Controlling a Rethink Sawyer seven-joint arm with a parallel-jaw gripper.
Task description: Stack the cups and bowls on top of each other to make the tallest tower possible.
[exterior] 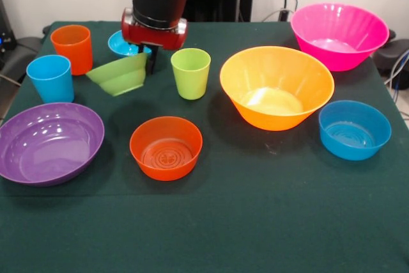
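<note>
- Front view, small green bowl (120, 75): tilted on its side, rim lifted toward the arm, in the back-left part of the table (255, 222), between the orange cup (73, 48) and the lime green cup (190, 72).
- Front view, gripper (151, 62): one dark finger (152, 61) shows at the bowl's raised rim; judged clamped on that rim, since the bowl hangs tilted, though the second finger is hidden.
- Front view, arm (158, 1): descends near-vertical from above, wrist collar low over the table, partly covering the small blue bowl (124, 44) behind.
- Front view, other stock: light blue cup (51, 78) left; purple bowl (50, 143) front left; medium orange bowl (166, 148) front centre; yellow-orange bowl (277, 86) centre right; medium blue bowl (354, 130) right; pink bowl (339, 34) far right. No tower stands yet; all pieces sit apart.
- Step in hand, judged: carrying the green bowl to the small blue bowl. Advice: lift clear of the blue bowl's rim, level the green bowl, centre it over the blue one, lower gently before release; a rim pinch may let it swing.
</note>
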